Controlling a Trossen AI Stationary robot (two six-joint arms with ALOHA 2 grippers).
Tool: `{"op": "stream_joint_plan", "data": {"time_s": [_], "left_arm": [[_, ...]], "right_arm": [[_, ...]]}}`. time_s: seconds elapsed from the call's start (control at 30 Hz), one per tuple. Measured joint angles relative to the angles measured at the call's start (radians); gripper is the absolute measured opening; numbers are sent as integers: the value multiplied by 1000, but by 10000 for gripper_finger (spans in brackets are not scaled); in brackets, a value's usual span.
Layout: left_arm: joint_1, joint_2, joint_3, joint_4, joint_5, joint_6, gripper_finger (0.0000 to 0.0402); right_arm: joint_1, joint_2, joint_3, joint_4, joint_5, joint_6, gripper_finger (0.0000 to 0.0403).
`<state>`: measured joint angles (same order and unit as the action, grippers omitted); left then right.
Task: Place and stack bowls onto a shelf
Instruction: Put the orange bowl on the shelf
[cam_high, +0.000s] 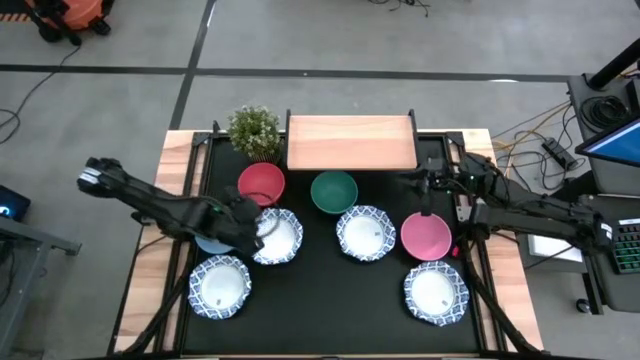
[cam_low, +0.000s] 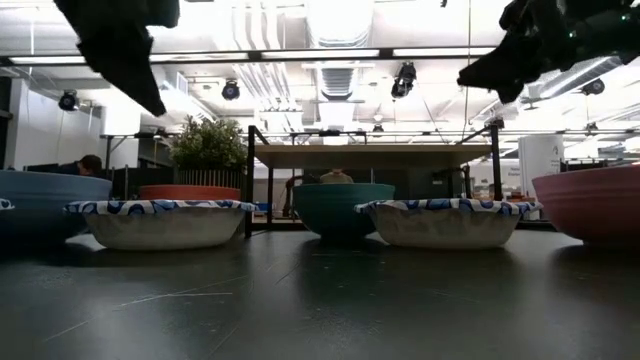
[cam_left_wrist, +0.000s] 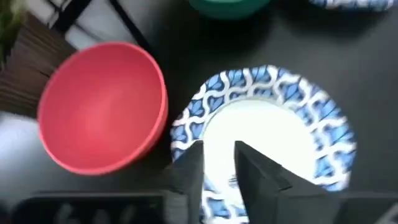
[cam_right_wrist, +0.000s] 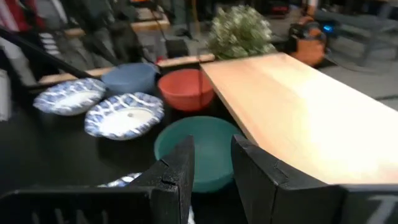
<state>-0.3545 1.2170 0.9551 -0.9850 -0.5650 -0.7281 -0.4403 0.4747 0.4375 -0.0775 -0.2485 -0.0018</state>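
Patterned bowl (cam_left_wrist: 267, 137) beneath left gripper (cam_left_wrist: 219, 163), fingers slightly parted, gripping nothing.

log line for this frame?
left tool: open over patterned bowl | right tool: open, empty, near shelf | shelf: bare

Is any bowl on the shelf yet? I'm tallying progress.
No: seen from above, the shelf is a bare wood board, and the bowls, like the green bowl, all sit on the black mat.
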Motion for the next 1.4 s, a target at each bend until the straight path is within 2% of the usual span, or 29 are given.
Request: {"op": "stream_joint_plan", "data": {"time_s": [0.13, 0.3, 0.37, 0.47, 0.57, 0.63, 1.23, 1.4], "left_arm": [[54, 88, 12, -20, -2, 238, 127], [196, 124, 4, -21, 11, 469, 131], [271, 109, -12, 15, 66, 546, 126], [392, 71, -55, 112, 211, 629, 117], [489, 52, -93, 180, 341, 667, 108], [527, 50, -114, 185, 369, 682, 103], [546, 84, -189, 249, 401, 707, 94], [546, 91, -188, 253, 396, 710, 75]], "right_arm": [[-34, 0, 32, 0, -102, 0, 95], [-38, -1, 42, -61, -148, 9, 95], [-38, 0, 39, -94, -146, 8, 95], [-38, 0, 29, -116, -144, 13, 95], [-38, 0, 27, -118, -145, 15, 95], [-38, 0, 27, -130, -145, 11, 95], [-38, -1, 11, -204, -144, 29, 95], [-38, -1, 11, -203, -144, 27, 95]]}}
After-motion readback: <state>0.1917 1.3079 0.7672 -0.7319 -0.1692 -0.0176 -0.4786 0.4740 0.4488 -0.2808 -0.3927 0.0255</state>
